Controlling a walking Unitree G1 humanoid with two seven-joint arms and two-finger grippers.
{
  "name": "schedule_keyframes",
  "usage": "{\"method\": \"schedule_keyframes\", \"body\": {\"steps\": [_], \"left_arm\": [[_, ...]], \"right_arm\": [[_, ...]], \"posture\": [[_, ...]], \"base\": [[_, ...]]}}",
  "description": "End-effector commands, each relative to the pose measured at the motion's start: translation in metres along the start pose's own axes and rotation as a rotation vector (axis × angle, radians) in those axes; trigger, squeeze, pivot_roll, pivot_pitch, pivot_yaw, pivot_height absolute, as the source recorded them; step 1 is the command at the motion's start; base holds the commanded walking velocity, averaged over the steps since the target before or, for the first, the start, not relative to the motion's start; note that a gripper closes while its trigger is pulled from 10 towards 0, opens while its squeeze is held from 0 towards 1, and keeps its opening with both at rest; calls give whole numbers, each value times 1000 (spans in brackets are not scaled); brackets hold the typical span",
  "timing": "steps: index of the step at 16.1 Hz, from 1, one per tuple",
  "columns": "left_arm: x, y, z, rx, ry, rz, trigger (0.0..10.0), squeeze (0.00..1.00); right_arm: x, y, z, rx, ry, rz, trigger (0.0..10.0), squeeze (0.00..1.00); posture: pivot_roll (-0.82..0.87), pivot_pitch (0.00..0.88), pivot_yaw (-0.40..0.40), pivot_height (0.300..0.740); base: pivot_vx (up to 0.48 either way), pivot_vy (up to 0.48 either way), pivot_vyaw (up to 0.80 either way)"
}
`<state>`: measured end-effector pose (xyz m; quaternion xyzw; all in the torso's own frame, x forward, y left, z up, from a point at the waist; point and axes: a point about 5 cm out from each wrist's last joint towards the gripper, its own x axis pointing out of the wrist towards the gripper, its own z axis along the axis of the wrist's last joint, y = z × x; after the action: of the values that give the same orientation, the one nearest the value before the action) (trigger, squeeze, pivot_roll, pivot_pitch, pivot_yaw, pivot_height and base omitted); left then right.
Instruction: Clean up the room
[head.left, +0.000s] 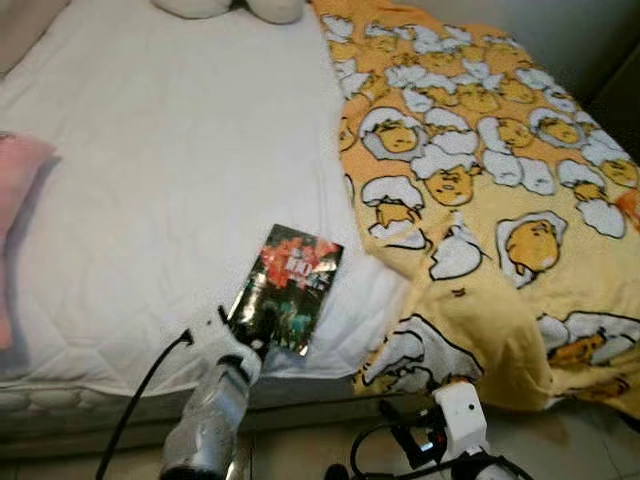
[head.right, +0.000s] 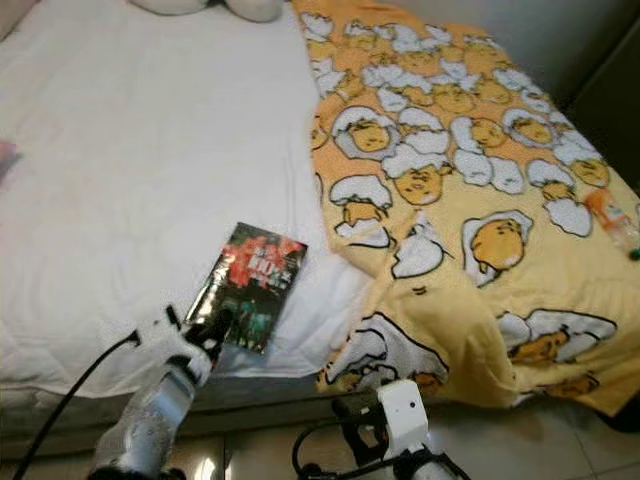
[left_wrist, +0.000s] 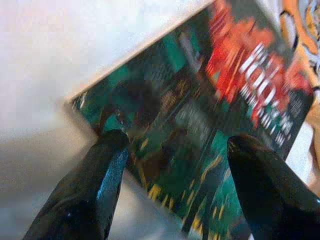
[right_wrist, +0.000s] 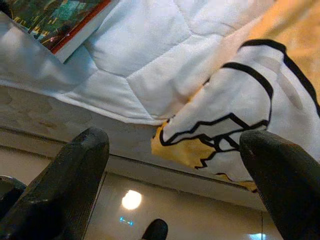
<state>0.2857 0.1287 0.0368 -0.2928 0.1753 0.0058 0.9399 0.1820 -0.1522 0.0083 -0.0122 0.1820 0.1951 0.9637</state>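
Observation:
A dark book (head.left: 290, 285) with a red and green cover lies on the white bed (head.left: 170, 170), close to its front edge. My left gripper (head.left: 262, 325) is at the book's near end and is open. In the left wrist view its two black fingers (left_wrist: 95, 185) stand wide apart, with the book (left_wrist: 215, 115) spanning the gap between them. My right gripper (right_wrist: 175, 137) hangs low in front of the bed, open and holding nothing. It faces the mattress edge and the hanging corner of the blanket (right_wrist: 225, 120).
A yellow blanket (head.left: 480, 180) printed with egg cartoons covers the right side of the bed and drapes over the front edge. A pink pillow (head.left: 15, 180) lies at the left edge. White plush things (head.left: 230, 8) rest at the head. Tiled floor (head.left: 570, 450) runs below.

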Motion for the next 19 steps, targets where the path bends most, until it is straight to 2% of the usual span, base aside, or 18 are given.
{"method": "schedule_keyframes", "body": {"steps": [1,2,3,5,7,8,9,11,12,13,17,18,19], "left_arm": [[-3,-35,-30,-43,48,-65,10000,0],[-2,-34,-19,16,1,-70,10000,0],[-2,-30,-15,-25,-5,-52,10000,0],[-4,-25,-9,-35,-19,-48,10000,0],[-12,-21,2,-7,-59,-58,10000,0],[-17,-21,10,63,-99,-75,10000,0],[-27,-26,26,270,-202,-111,10000,0],[-43,-42,36,663,-354,-221,10000,0],[-44,-29,21,622,-270,-170,10000,0],[-46,-24,14,622,-239,-160,10000,0],[-54,-12,-5,623,-181,-115,10000,0],[-57,-7,-7,821,-181,-51,10000,0],[-58,-4,-10,897,-173,-12,10000,0]], "right_arm": [[-6,-5,-7,14,21,-24,10000,0],[-7,-6,-8,13,22,-30,10000,0],[-8,-6,-8,15,23,-33,10000,0],[-8,-5,-9,15,24,-31,10000,0],[-8,-5,-9,14,21,-32,10000,0],[-8,-5,-9,14,20,-32,10000,0],[-8,-5,-10,13,20,-31,10000,0],[-8,-6,-12,8,19,-29,10000,0],[-6,-6,-12,7,18,-27,10000,0],[-5,-6,-11,7,16,-28,10000,0],[-2,-6,-13,11,12,-32,10000,0],[-2,-7,-10,-5,43,-40,10000,0],[-1,-7,-5,-12,50,-44,10000,0]], "posture": [[55,199,-133,740],[57,199,-130,740],[61,198,-128,740],[65,195,-125,740],[68,190,-122,740],[79,186,-119,740],[92,183,-118,740],[117,171,-117,740],[127,158,-116,740],[127,157,-116,740],[132,143,-117,740],[121,141,-125,740],[117,146,-127,740]], "base": [[0,0,0],[0,0,0],[0,0,0],[0,0,0],[0,0,0],[0,0,0],[0,0,0],[0,0,0],[0,0,0],[0,0,0],[0,0,0],[0,0,0],[0,0,0]]}}
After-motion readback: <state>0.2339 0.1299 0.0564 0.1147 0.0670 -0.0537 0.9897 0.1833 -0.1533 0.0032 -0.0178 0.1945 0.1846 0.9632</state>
